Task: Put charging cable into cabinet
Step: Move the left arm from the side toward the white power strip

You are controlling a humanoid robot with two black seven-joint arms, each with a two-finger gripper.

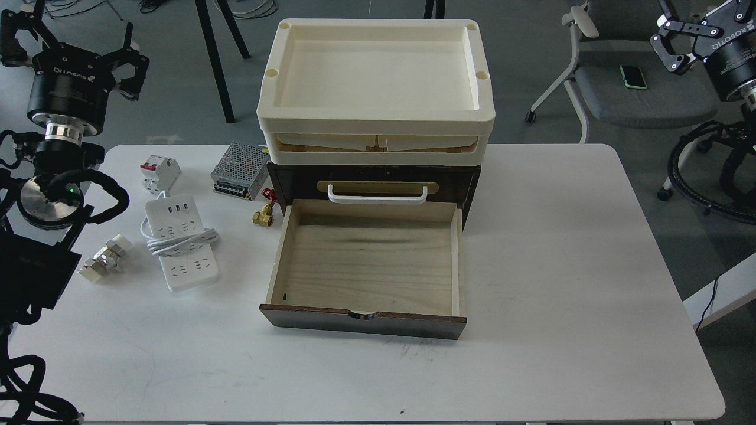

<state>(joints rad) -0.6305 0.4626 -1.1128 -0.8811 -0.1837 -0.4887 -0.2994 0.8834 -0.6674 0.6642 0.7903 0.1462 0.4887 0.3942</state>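
The charging cable (pixel 181 242), a long white power strip with its cord wrapped round its middle, lies on the table's left side. The dark brown cabinet (pixel 295 177) stands at the table's back centre. Its pale wood-lined drawer (pixel 369 265) is pulled out and holds nothing. A white handle (pixel 378 195) sits on the front above the drawer, and cream trays (pixel 375 77) are stacked on top. My left gripper (pixel 74 44) is open and empty, high at the far left, behind the strip. My right gripper (pixel 703 26) is open and empty, high at the top right, off the table.
A white-and-red circuit breaker (pixel 159 172), a perforated silver power-supply box (pixel 239 170), a brass valve (pixel 264 213) and a small metal-and-white fitting (pixel 105 258) lie around the strip. A grey chair with a phone (pixel 633 75) stands behind the table at right.
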